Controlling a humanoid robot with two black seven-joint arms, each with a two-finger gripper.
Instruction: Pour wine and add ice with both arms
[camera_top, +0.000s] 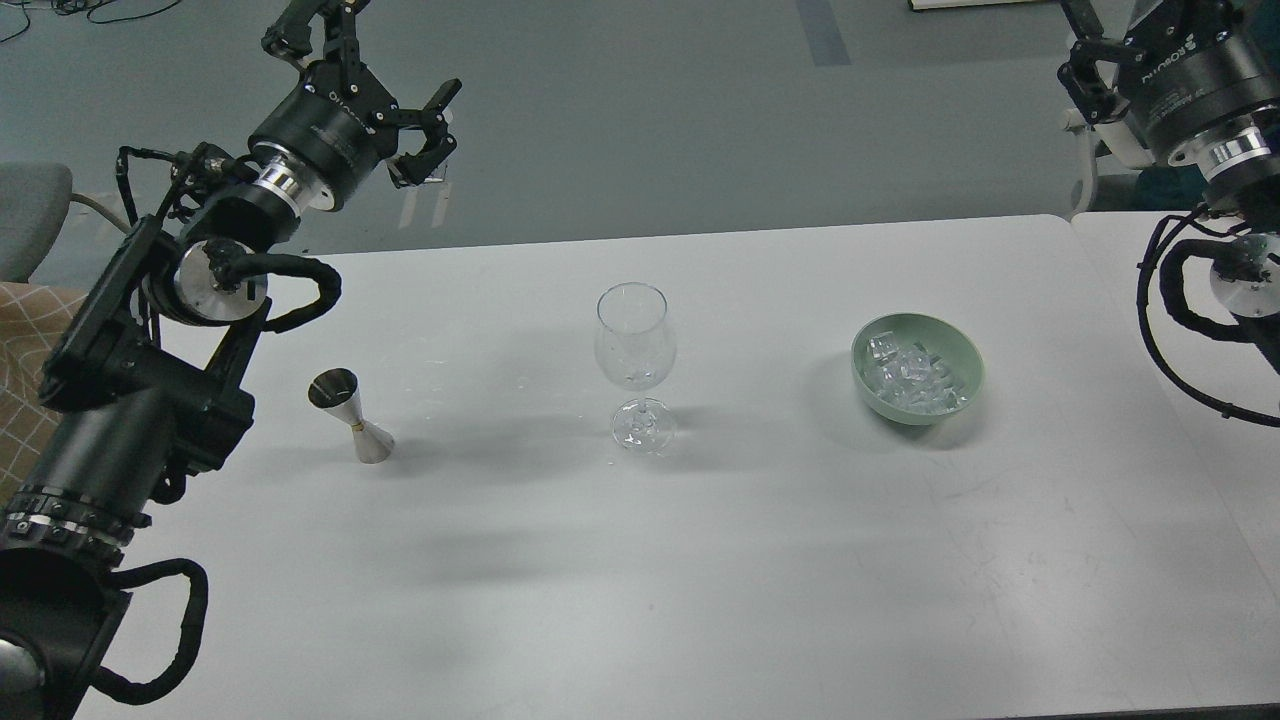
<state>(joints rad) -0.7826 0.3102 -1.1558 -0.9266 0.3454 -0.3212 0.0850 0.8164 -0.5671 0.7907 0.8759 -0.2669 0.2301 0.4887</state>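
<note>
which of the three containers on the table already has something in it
The green bowl on the right: it holds the ice. The wine glass in the middle looks empty, and nothing shows inside the metal jigger on the left.

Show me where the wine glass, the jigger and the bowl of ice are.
wine glass (634, 345), head view, on its clear bowl.
jigger (350, 415), head view, on its narrow waist.
green bowl (966, 385), head view, on its right rim.

White table (700, 560), grey-green floor (650, 110), grey chair (30, 215)
</note>
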